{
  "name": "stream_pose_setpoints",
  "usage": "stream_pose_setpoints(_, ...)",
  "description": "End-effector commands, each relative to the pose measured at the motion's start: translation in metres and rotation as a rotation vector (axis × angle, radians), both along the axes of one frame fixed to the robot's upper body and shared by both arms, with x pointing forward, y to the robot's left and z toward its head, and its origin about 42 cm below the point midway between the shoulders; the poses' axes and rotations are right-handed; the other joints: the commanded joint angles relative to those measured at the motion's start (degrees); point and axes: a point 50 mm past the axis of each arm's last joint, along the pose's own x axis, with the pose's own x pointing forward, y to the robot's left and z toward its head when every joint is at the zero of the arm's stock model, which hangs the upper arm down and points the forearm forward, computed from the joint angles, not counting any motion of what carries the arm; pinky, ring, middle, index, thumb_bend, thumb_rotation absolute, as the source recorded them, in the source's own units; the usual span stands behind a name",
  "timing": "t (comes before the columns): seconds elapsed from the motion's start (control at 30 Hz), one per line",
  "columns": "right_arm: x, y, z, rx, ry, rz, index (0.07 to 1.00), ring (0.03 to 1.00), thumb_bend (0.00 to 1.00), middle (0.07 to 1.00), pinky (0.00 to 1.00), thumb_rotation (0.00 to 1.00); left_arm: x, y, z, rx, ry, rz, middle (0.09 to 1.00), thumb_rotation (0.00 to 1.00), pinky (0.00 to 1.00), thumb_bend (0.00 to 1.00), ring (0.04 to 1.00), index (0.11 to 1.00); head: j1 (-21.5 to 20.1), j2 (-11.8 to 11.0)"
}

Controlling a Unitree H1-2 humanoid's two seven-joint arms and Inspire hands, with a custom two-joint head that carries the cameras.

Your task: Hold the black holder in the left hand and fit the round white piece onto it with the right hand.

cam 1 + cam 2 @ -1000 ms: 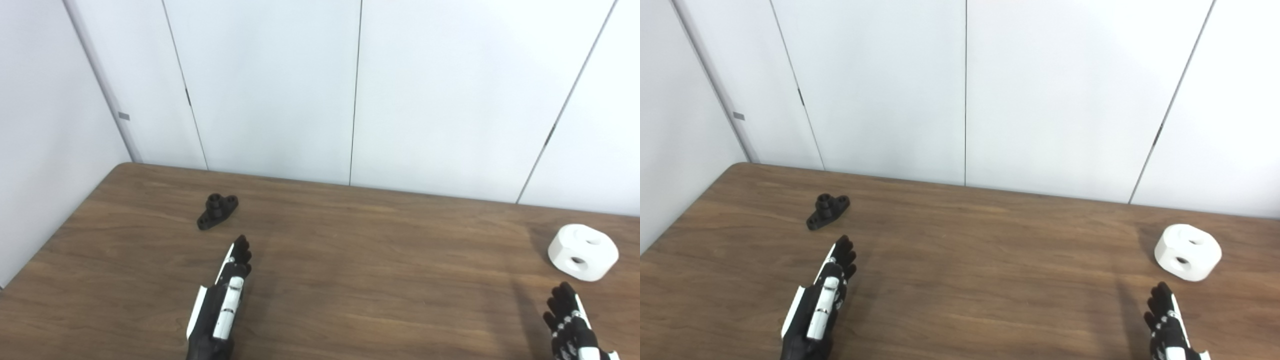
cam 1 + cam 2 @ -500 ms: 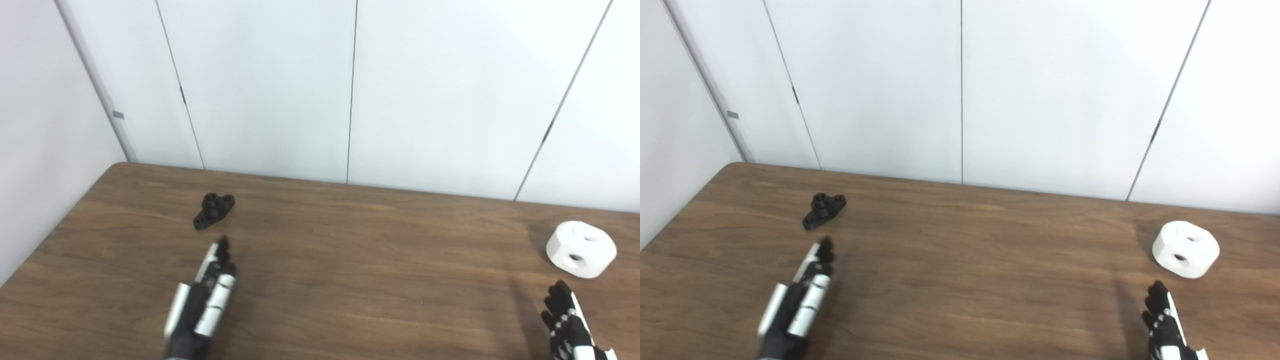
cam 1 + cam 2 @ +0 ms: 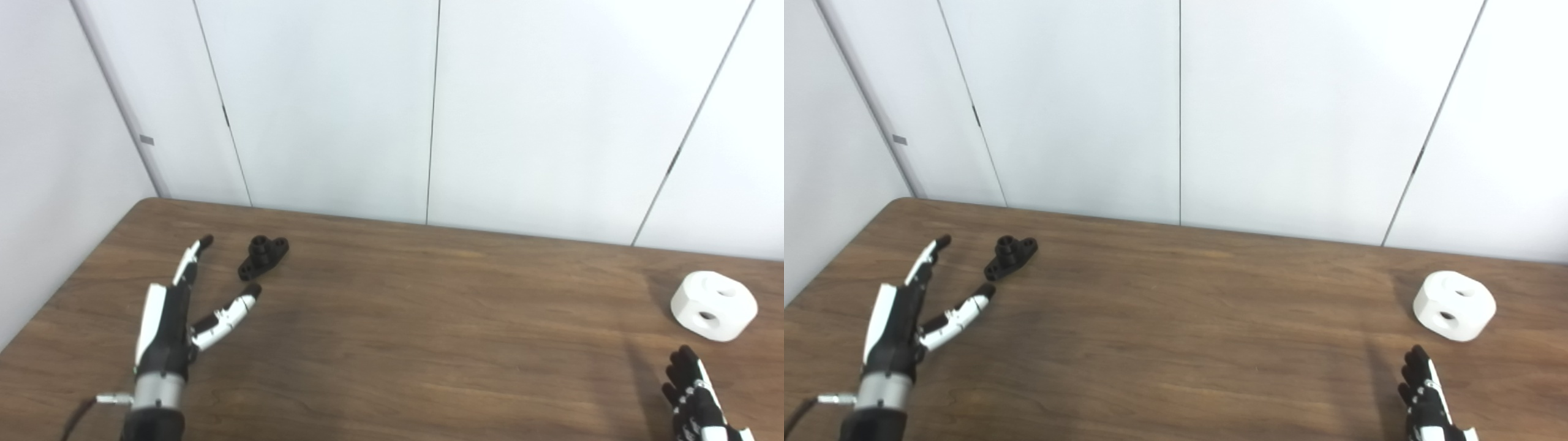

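The small black holder (image 3: 263,258) lies on the brown table (image 3: 416,318) at the far left. My left hand (image 3: 177,312) is open, fingers and thumb spread, just left of and in front of the holder, not touching it. The round white piece (image 3: 713,305) with two holes sits at the far right. My right hand (image 3: 695,398) is low at the bottom right edge, in front of the white piece, fingers extended and holding nothing. Both also show in the right eye view: holder (image 3: 1011,258), white piece (image 3: 1454,305).
White wall panels (image 3: 429,110) stand right behind the table's far edge. The table's left edge (image 3: 73,275) runs close beside my left hand.
My left hand has swung left and turned, opening its thumb away from the fingers beside the holder. The right hand has barely moved. The camera shifted slightly.
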Motion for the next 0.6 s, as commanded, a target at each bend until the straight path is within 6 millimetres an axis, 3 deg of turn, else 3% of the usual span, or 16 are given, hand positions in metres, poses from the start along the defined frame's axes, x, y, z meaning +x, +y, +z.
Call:
stream_pose_setpoints(0.0, -0.043, 0.001, -0.032, 0.029, 0.137, -0.028, 1.000, 1.000, 0.63, 0.999, 1.00, 1.00, 0.009, 0.008, 0.015, 0.079, -0.042, 0.037, 0.960, 0.35, 0.91, 0.77, 0.945, 0.943, 0.6, -0.2)
stream_pose_setpoints(0.13, -0.043, 0.002, -0.033, 0.038, 0.133, -0.026, 1.000, 1.000, 0.61, 1.000, 1.00, 1.00, 0.028, 0.021, 0.009, 0.294, -0.013, 0.078, 0.949, 0.42, 0.99, 0.82, 0.986, 0.898, 0.5, -0.4)
stream_pose_setpoints(0.33, -0.042, 0.002, -0.034, 0.054, 0.125, -0.017, 1.000, 1.000, 0.61, 1.000, 1.00, 1.00, 0.048, 0.029, 0.001, 0.413, 0.055, 0.107, 0.949, 0.42, 1.00, 0.87, 1.000, 0.865, 0.4, -0.3)
stream_pose_setpoints(0.57, -0.044, 0.003, -0.032, 0.045, 0.130, -0.019, 1.000, 1.000, 0.62, 0.981, 1.00, 1.00, 0.073, 0.037, -0.011, 0.569, 0.171, 0.141, 0.965, 0.50, 1.00, 0.91, 1.000, 0.831, 0.4, 0.0)
